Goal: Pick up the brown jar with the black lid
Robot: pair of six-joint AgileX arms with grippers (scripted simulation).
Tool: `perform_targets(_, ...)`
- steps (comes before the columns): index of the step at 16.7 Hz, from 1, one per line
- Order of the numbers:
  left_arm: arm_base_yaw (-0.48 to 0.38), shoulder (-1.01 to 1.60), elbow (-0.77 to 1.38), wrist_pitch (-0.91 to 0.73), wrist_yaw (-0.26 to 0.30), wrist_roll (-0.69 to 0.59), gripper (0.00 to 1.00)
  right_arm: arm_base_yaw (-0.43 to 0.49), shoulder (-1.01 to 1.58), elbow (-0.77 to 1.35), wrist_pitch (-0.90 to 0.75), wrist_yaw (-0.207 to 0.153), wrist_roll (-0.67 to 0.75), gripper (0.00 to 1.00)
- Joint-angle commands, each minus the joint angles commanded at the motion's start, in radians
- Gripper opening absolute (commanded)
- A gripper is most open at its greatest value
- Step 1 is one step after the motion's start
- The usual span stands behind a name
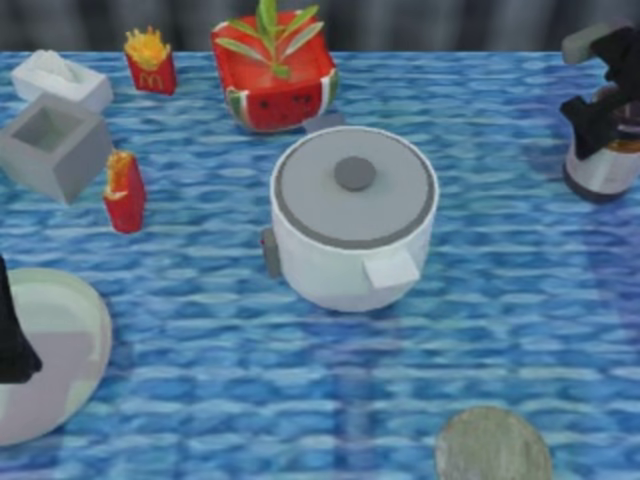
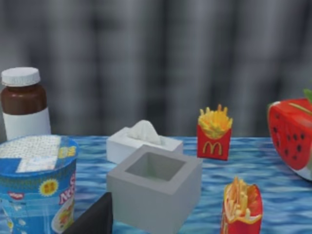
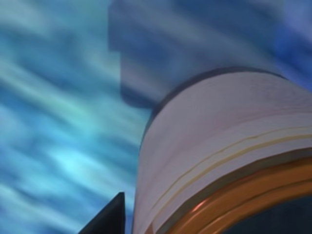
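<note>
Slipping is the risk I am weighing: the small cylindrical brown jar [image 3: 214, 161] with its white paper label could tip if gripped off-centre. Sitting at the table's far right edge, it has its black lid mostly covered. The right gripper [image 1: 600, 95] is hovering over it; its finger spread is hidden. The left gripper [image 1: 12, 340] is sitting parked at near left.

A: What covers the table [image 1: 520, 300]?
B: Wavy blue cloth.
A: What sits on it?
B: A big white pot [image 1: 352, 218] in the middle. Behind it, a watermelon planter [image 1: 274, 72]. On the left, two fries boxes [image 1: 150, 60], a grey cube box [image 1: 52, 146], a tissue box [image 1: 60, 78] and a pale plate [image 1: 60, 350]. The brown jar [image 1: 602, 165] stands far right.
</note>
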Motion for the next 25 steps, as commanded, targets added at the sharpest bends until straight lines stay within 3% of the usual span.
perform_targets(10,0.0,0.0,0.0,0.0,0.0,0.0,1.0,0.0,0.0,0.0,0.0,0.0,0.0,0.02)
perform_targets(20,0.0,0.0,0.0,0.0,0.0,0.0,1.0,-0.004,-0.002,-0.002,0.001,0.0,0.002,0.0)
perform_targets(25,0.0,0.0,0.0,0.0,0.0,0.0,1.0,0.0,-0.141,-0.161,0.064,-0.002,0.001,0.0)
